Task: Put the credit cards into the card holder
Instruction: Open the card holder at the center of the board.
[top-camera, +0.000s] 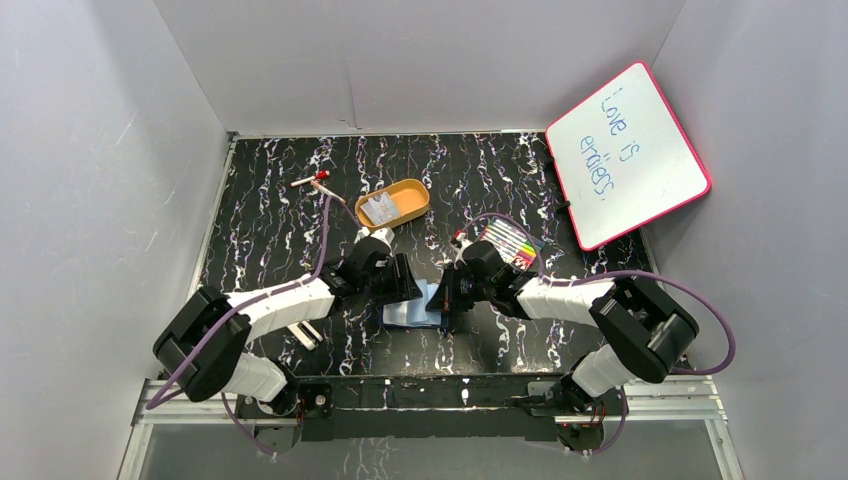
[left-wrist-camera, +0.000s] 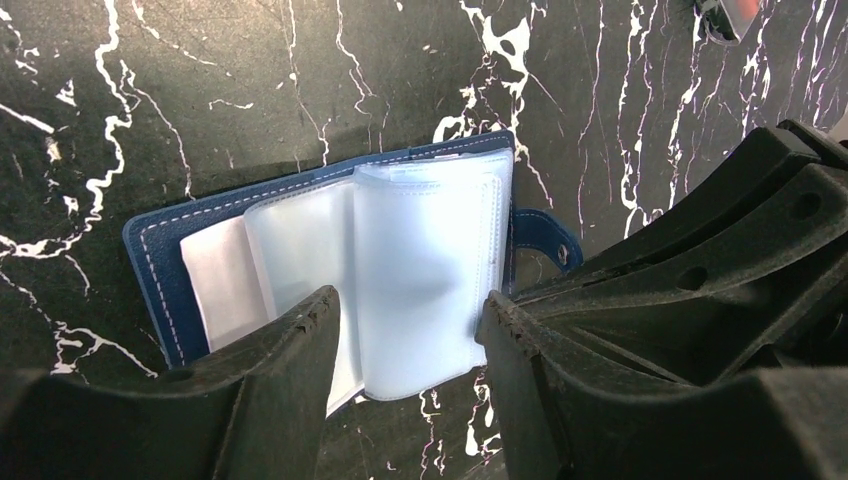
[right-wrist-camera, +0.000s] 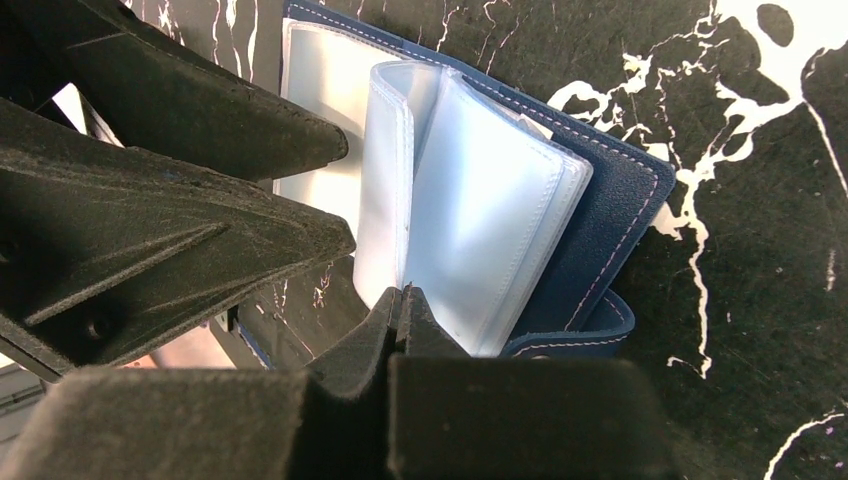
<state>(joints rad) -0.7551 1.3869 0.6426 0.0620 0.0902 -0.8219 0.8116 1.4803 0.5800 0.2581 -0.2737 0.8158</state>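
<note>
The card holder (left-wrist-camera: 160, 262) is laid open on the surface (left-wrist-camera: 250, 90), largely hidden from above by both arms, its clear sleeves (left-wrist-camera: 425, 270) straddled by the left gripper (left-wrist-camera: 405, 312) with jaws released, while the right gripper (right-wrist-camera: 400, 300) is held with jaws clenched at their edge.

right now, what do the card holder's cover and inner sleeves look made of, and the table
Card holder cover: navy leather or faux leather, matte, judging by pale edge stitching. Sleeves: soft translucent plastic, slightly glossy; they bend and let light through. Table: black with white veins, marble look, mild sheen; stone or printed sheet, cannot tell.
</note>
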